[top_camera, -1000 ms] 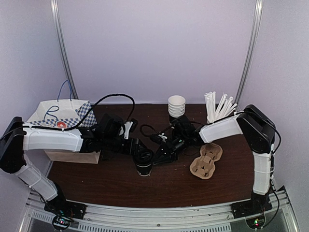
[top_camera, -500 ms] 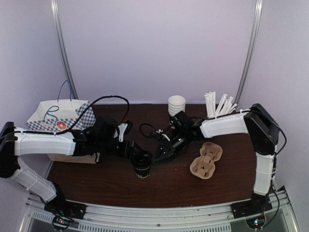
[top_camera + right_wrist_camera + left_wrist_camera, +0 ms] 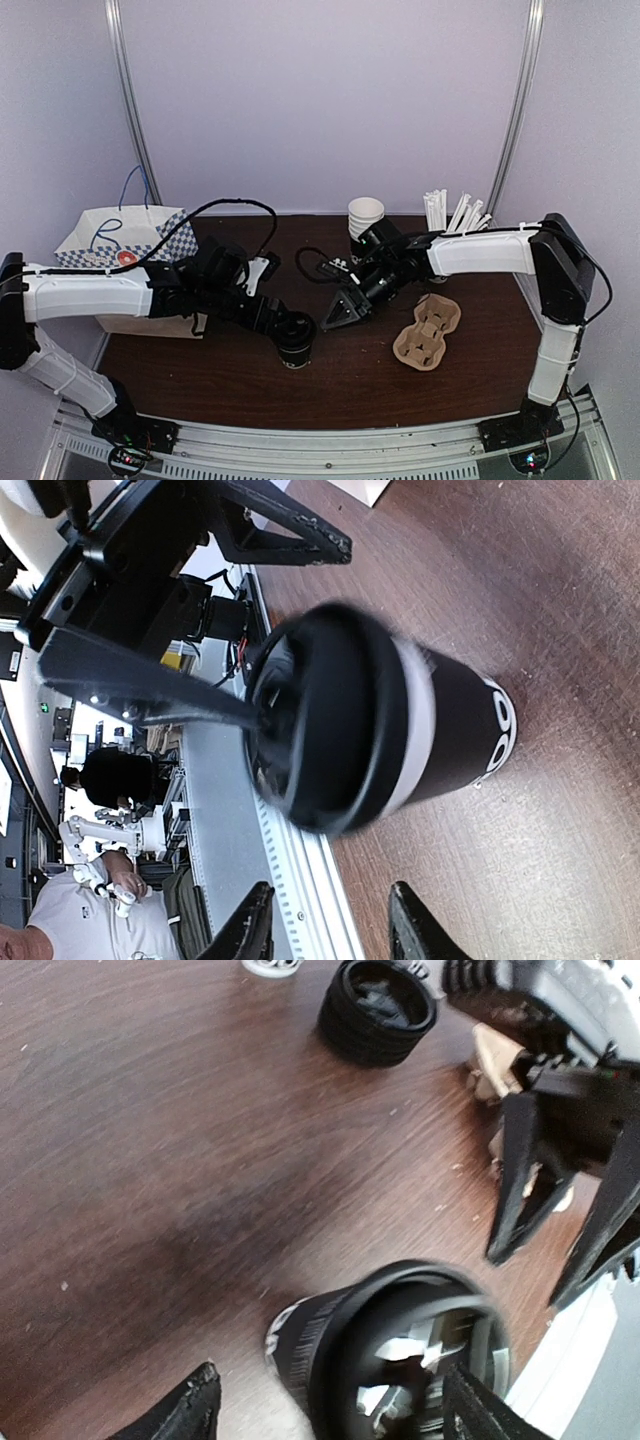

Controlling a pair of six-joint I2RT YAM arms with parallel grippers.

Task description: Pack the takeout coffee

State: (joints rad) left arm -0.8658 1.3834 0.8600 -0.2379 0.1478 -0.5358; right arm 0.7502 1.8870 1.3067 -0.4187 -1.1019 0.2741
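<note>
Jaws of the left gripper (image 3: 332, 1378) stand wide apart and straddle the takeout coffee (image 3: 297, 342). One finger is clearly off the cup wall, and whether the other touches the rim cannot be told. Jaws of the right gripper (image 3: 331, 892) are also parted, with nothing between them; their tips point at the cup's lid from just beside it, opposite the left fingers. The cup stands on the table (image 3: 350, 385) with its black sip lid on. A pale band shows between lid and black wall, so whether the lid is fully seated cannot be told. Neither gripper holds the cup, which suggests the lidding step is at its end and the carrying step has not begun. The next move probably calls for one gripper to close squarely on the cup wall below the lid, keep it upright, and lift it clear of the other arm. Beyond the right jaws, on the side away from the cup, lies the cardboard carrier (image 3: 428, 328), both wells empty. Behind the left jaws, past that arm's wrist, stands the checked paper bag (image 3: 90, 235), mouth open, contents not visible. Farther ahead of the left jaws sit a stack of bare black lids (image 3: 378, 1010), a stack of white cups (image 3: 365, 215) and a bundle of white straws (image 3: 455, 213).
</note>
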